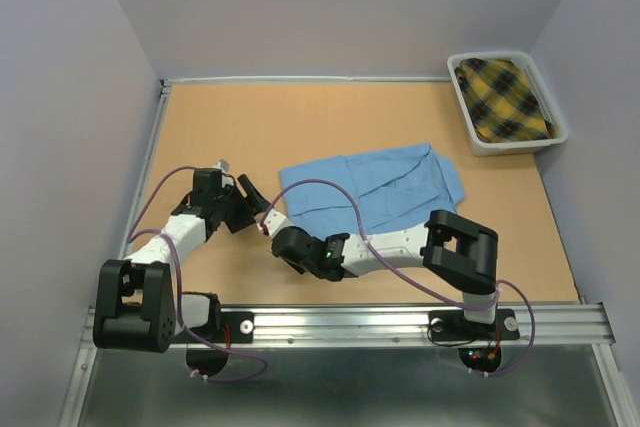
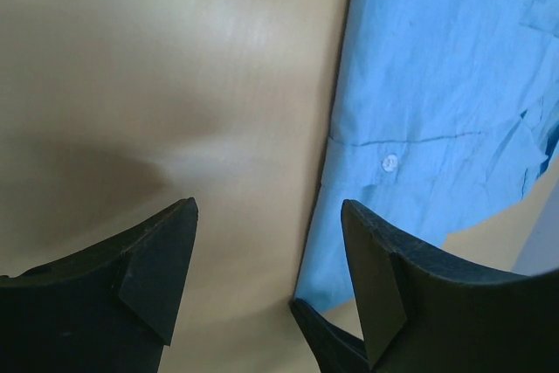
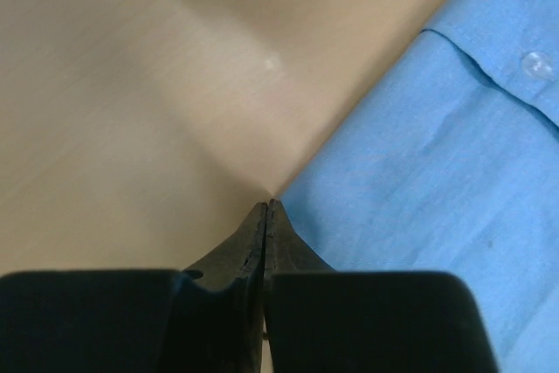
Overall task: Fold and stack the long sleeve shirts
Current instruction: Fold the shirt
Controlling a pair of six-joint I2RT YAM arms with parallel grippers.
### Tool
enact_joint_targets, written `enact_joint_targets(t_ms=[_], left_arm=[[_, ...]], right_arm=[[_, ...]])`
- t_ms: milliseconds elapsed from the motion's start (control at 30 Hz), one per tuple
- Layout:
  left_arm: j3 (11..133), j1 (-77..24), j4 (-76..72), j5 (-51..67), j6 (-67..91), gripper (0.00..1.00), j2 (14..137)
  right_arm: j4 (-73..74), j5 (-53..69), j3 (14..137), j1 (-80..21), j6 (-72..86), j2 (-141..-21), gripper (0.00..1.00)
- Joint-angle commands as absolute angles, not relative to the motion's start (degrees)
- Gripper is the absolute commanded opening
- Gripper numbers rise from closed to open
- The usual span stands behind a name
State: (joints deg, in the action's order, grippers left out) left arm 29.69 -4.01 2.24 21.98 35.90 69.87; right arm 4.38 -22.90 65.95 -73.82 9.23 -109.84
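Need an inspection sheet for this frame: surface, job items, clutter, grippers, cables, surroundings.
Surface: tan wooden table.
Job's things: light blue shirt lying partly folded mid-table, one button showing. Yellow and black plaid cloth in the white bin at the far right corner; cannot tell if it is a shirt.
Clutter: nothing seen.
Grippers: left gripper jaws open, over bare table beside the shirt's edge. Right gripper jaws shut, tips at the shirt's edge; cannot tell if cloth is pinched.
Cables: purple cable loops over the shirt; another arcs beside the left arm.
Surroundings: grey walls on three sides, metal rail at the near edge.
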Motion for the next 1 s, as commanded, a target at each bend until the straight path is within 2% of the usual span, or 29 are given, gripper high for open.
enact_joint_targets(t_ms=[0,33,67,133,433,800,967], left_arm=[[29.2,-6.1,0.3,23.2,37.4,0.77,68.5],[29.2,-6.2,0.3,22.6,37.4,0.78,68.2],[29.4,-6.2,0.3,22.0,37.4,0.78,67.9],[29.9,-6.2,0.3,20.1,37.0,0.78,67.1],[30.8,-5.1,0.4,17.0,37.9,0.77,66.7],[30.9,-4.0,1.0,17.7,36.5,0.77,66.7],[31.1,-4.0,1.1,17.9,36.1,0.77,66.6]], right_arm=[[5.2,-27.1,66.3,-72.9,9.6,-105.4,0.06],[5.4,-26.7,66.4,-72.9,9.0,-105.1,0.12],[7.0,-26.2,66.8,-72.9,9.0,-105.0,0.25],[9.2,-25.8,68.6,-73.0,9.9,-105.3,0.41],[16.3,-26.2,72.2,-73.8,12.9,-107.6,0.62],[16.9,-22.6,74.7,-73.8,13.4,-111.9,0.63],[19.0,-26.5,73.1,-73.5,15.0,-112.9,0.57]])
